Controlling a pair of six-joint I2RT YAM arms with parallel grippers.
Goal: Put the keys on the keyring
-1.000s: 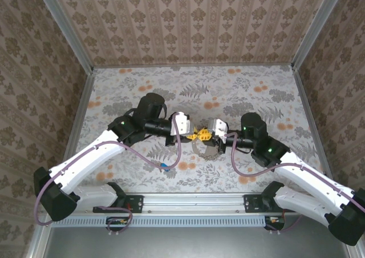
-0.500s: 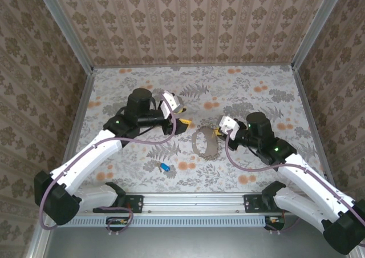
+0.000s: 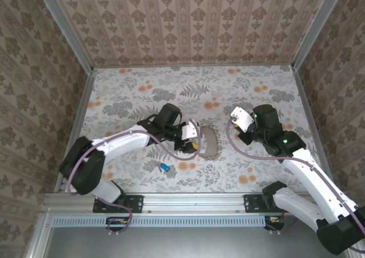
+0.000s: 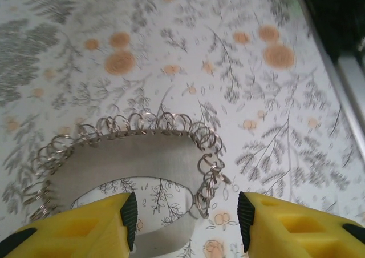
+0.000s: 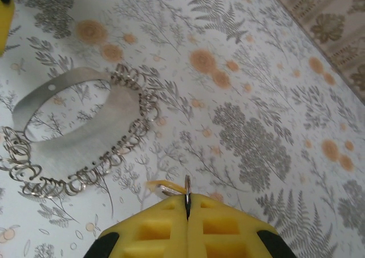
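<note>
As the flower-printed table point(image 3: 268, 92) reads from left to right:
Blue-headed small metal key point(image 3: 164, 167): lies loose at 7 o'clock of the loop, apart from both arms.
Left gripper point(image 4: 187, 215): jaws spread wide, coming down toward the loop's rim, probably to steady it.
Keyring, a grey metal band fringed with wire rings point(image 4: 131, 155): flat, central.
Right gripper point(image 5: 187, 209): at 2 o'clock, clenched on the yellow-headed key point(image 5: 161, 186), likely for threading.

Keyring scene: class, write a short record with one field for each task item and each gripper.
keyring: metal band edged with small rings, lying on the table
left gripper: open, low over the keyring's edge
right gripper: shut on what looks like the yellow key, apart from the keyring
blue key: on the table, nearer the arm bases than the keyring, untouched
</note>
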